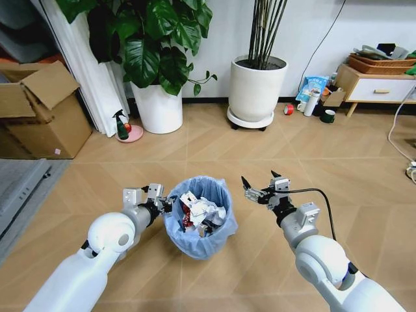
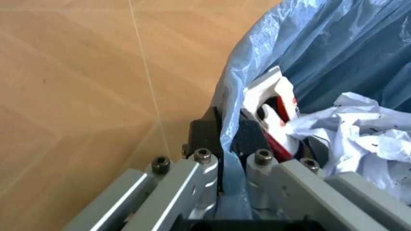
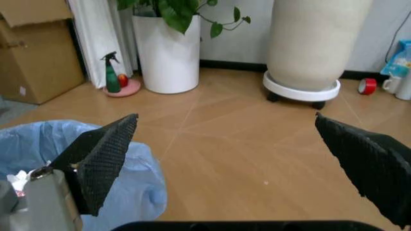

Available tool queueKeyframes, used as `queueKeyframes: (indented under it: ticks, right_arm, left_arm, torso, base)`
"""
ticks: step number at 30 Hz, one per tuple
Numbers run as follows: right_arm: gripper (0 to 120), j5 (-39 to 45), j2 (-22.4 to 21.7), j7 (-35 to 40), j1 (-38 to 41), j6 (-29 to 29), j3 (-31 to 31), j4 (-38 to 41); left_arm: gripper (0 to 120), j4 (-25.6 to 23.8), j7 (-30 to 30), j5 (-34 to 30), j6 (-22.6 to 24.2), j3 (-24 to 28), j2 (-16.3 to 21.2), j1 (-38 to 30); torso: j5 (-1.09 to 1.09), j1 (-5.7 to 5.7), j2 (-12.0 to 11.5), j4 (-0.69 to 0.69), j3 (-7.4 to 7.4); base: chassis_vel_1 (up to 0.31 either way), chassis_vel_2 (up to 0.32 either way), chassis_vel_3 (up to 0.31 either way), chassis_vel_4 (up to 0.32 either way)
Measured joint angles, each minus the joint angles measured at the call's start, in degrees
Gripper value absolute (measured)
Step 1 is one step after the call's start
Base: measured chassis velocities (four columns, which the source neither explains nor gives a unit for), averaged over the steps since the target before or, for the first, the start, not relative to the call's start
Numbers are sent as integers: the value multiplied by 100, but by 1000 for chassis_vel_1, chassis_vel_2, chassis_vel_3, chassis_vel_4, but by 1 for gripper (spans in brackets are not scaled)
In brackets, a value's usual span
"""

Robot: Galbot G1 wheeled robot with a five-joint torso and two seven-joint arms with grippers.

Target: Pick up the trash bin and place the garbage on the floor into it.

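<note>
Jaws: left gripper point(image 1: 168, 203) is closed on the near-left rim of the trash bin point(image 1: 199, 242), one finger outside, one inside, w/ the blue bag liner pinched between them; left wrist view shows the same clamp at the rim point(image 2: 228, 159). Right gripper point(image 1: 259, 188) has jaws spread wide, nothing between them, just right of the bin's rim and apart from it; its black ridged pads point(image 3: 106, 156) stand well apart.

Bin sits at centre of the floor point(image 1: 273, 143), between the two grippers; can't tell if its base touches the tiles. Inside it lies the garbage point(image 1: 203, 213): crumpled white paper wads, a red-and-white wrapper, some dark bits; close up in left wrist view point(image 2: 359, 134).

Further out, along the far wall: white pot w/ broad-leaf plant point(image 1: 158, 107) at centre-left, larger white pot on a wheeled base point(image 1: 257, 90) to its right. Green spray bottle point(image 1: 121, 125) on a pink disc left of the first pot. Cardboard box point(image 1: 39, 110) far left. Red tape roll point(image 1: 288, 109) right of the wheeled pot, a low wooden cabinet point(image 1: 380, 88) far right.
</note>
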Motion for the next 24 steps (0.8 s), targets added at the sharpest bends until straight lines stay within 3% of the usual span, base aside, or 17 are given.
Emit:
queueKeyframes:
  ticks: [11,21,24]
  right_arm:
    - [100,-23,31,5,-17,0,-64,13]
    - [100,-40,42,7,-123,10,31,56]
    - [100,-47,40,7,-167,23,73,71]
  left_arm:
    - [0,-23,0,29,0,-36,-8,41]
    - [0,-44,3,45,0,-36,-33,47]
    - [0,-47,3,62,0,-34,-43,70]
  torso:
    - [0,0,0,4,1]
    - [4,0,0,-1,0]
    - [-4,0,0,1,0]
  base:
    - [311,-142,-322,141]
    - [248,-183,-245,174]
    - [217,-165,-228,180]
